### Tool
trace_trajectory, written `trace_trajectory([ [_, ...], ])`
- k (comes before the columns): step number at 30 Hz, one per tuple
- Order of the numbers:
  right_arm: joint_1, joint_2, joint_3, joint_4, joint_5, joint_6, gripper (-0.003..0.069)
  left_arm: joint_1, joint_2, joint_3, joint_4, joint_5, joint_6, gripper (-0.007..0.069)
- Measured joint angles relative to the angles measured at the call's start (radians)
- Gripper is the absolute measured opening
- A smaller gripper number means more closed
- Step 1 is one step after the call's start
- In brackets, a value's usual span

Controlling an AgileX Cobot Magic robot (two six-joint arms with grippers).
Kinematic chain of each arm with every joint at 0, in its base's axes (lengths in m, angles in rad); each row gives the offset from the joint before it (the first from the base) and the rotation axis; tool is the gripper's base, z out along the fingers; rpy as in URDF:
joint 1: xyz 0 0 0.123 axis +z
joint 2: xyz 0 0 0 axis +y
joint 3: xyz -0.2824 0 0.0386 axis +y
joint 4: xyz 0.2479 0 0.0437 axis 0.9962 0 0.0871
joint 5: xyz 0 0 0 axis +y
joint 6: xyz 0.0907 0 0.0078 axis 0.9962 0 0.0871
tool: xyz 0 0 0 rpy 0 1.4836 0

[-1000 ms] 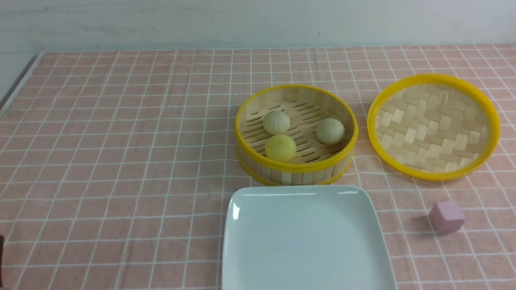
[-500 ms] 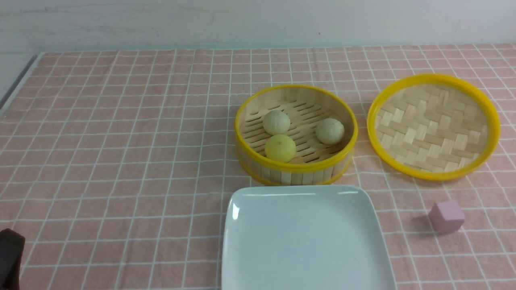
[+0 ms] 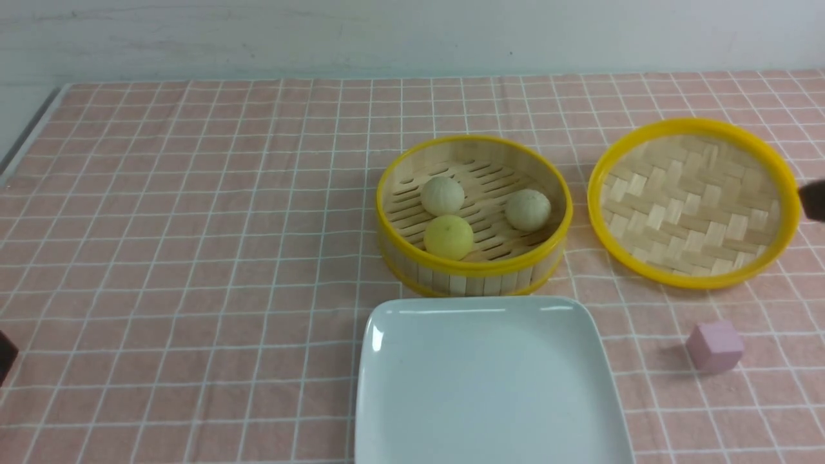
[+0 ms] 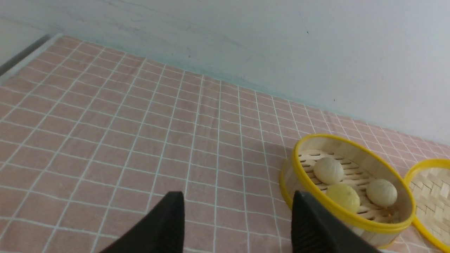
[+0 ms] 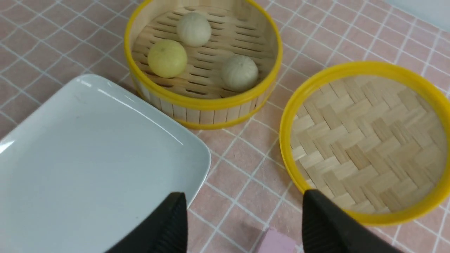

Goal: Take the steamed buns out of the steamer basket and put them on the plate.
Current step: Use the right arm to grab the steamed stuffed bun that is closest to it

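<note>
Left edge: my left claw, a larger dark shape in the bottom corner half a second ago, now shows only a small tip higher up.
Right edge: my right claw has entered the front view, beside the woven tray.

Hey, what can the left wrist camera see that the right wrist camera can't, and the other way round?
Only the left wrist view: the grey table edge and the left gripper, fingers apart and empty. Only the right wrist view: the white plate, the pink cube and the right gripper, fingers apart and empty. Both: the steamer basket holding all three steamed buns, the woven tray beside it, and the checked cloth.
</note>
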Motion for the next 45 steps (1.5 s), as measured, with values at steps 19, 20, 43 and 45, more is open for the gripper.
trace_trajectory([
  [19,0.141,0.837,-0.63,-0.035,0.151,-0.093,0.0442,0.0,0.214,-0.055,-0.584,-0.004,0.834,0.0407],
  [20,0.16,0.866,-0.657,-0.059,0.152,-0.086,0.0442,0.0,0.214,-0.055,-0.591,-0.004,0.837,0.0407],
  [43,0.239,1.15,-0.867,-0.245,0.147,0.059,0.0488,0.0,0.214,-0.055,-0.598,0.096,0.848,0.0407],
  [45,0.24,1.157,-0.867,-0.228,0.143,0.041,0.0488,0.0,0.214,-0.055,-0.598,0.102,0.848,0.0407],
])
